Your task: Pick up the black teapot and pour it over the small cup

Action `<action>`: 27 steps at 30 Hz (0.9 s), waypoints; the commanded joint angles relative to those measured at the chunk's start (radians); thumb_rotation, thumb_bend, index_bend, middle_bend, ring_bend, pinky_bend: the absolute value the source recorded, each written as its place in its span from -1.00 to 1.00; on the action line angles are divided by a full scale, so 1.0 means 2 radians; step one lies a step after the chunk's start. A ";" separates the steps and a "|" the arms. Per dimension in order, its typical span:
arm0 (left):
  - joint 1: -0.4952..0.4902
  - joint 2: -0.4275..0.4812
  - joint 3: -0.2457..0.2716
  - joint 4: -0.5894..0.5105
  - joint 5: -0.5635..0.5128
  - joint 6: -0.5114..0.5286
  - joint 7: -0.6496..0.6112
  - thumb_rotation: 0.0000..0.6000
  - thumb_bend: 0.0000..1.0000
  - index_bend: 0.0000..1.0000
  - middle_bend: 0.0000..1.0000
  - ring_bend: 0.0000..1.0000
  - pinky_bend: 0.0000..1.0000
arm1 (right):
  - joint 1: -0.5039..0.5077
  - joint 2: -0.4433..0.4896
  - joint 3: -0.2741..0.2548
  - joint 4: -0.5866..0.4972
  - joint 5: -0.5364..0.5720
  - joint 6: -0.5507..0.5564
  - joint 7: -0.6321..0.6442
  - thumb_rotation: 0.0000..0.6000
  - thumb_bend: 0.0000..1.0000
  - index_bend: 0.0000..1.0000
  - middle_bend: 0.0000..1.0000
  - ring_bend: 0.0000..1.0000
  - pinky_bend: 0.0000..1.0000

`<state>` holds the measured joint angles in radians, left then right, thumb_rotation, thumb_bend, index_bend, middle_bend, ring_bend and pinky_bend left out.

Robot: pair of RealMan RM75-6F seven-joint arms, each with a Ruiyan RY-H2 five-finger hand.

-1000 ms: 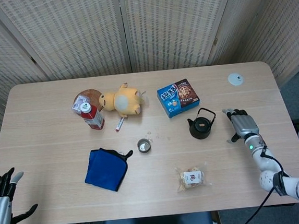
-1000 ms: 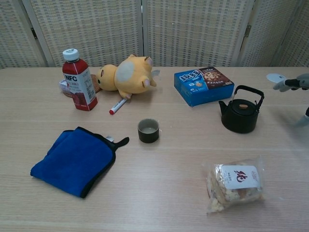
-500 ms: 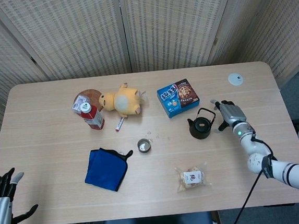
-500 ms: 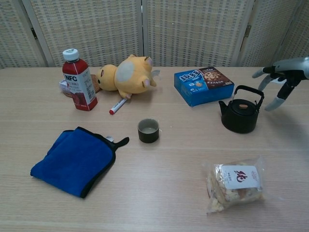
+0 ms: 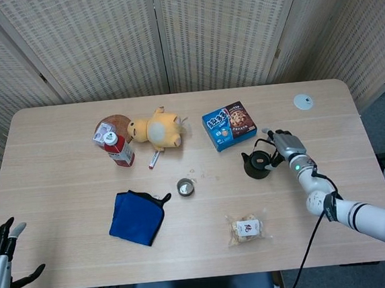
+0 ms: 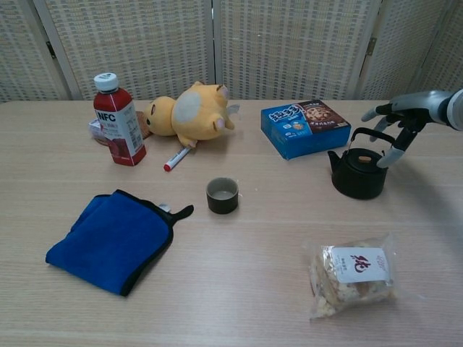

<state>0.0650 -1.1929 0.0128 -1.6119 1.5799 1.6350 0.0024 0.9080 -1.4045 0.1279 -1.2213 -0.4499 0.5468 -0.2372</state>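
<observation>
The black teapot (image 5: pixel 255 163) (image 6: pixel 359 176) stands upright on the table, right of centre, with its hoop handle up. My right hand (image 5: pixel 280 147) (image 6: pixel 399 116) hovers just right of and above that handle, fingers spread and holding nothing. I cannot tell if a fingertip touches the handle. The small dark cup (image 5: pixel 185 187) (image 6: pixel 222 195) sits near the table's middle, well left of the teapot. My left hand (image 5: pixel 0 258) hangs off the table's near left corner with its fingers apart, seen only in the head view.
A blue biscuit box (image 6: pixel 304 127) lies just behind the teapot. A snack bag (image 6: pixel 352 275) lies in front of it. Further left are a yellow plush toy (image 6: pixel 189 113), a red bottle (image 6: pixel 115 120), a pen (image 6: pixel 176 157) and a blue cloth (image 6: pixel 112 238).
My right hand has travelled left from the table's right side to the teapot's handle. The teapot, the cup and my left hand have stayed put.
</observation>
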 commanded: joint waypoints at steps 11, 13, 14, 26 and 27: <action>-0.001 0.000 -0.001 0.001 0.000 -0.001 -0.002 1.00 -1.00 -0.75 -1.00 -1.00 -1.00 | -0.040 0.044 0.027 -0.072 -0.085 0.013 0.074 1.00 -1.00 -1.00 -0.44 -0.92 -0.96; -0.001 0.000 -0.001 0.001 0.000 -0.002 -0.002 1.00 -1.00 -0.75 -1.00 -1.00 -1.00 | -0.050 0.055 0.029 -0.089 -0.104 0.022 0.084 1.00 -1.00 -1.00 -0.44 -0.92 -0.96; -0.001 0.000 -0.002 0.001 0.000 -0.002 -0.002 1.00 -0.99 -0.75 -1.00 -1.00 -1.00 | -0.054 0.060 0.030 -0.098 -0.112 0.026 0.087 1.00 -1.00 -1.00 -0.44 -0.92 -0.96; 0.000 -0.002 -0.001 0.002 -0.001 -0.002 -0.002 1.00 -0.99 -0.75 -1.00 -1.00 -1.00 | -0.092 0.119 0.024 -0.210 -0.212 0.068 0.106 1.00 -1.00 -1.00 -0.44 -0.88 -0.96; 0.000 -0.002 0.000 0.002 -0.001 -0.002 -0.002 1.00 -0.99 -0.75 -1.00 -1.00 -1.00 | -0.092 0.121 0.024 -0.214 -0.216 0.071 0.106 1.00 -1.00 -1.00 -0.44 -0.88 -0.96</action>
<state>0.0656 -1.1971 0.0119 -1.6084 1.5785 1.6304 -0.0009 0.7301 -1.1721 0.1794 -1.6379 -0.8702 0.6793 -0.0255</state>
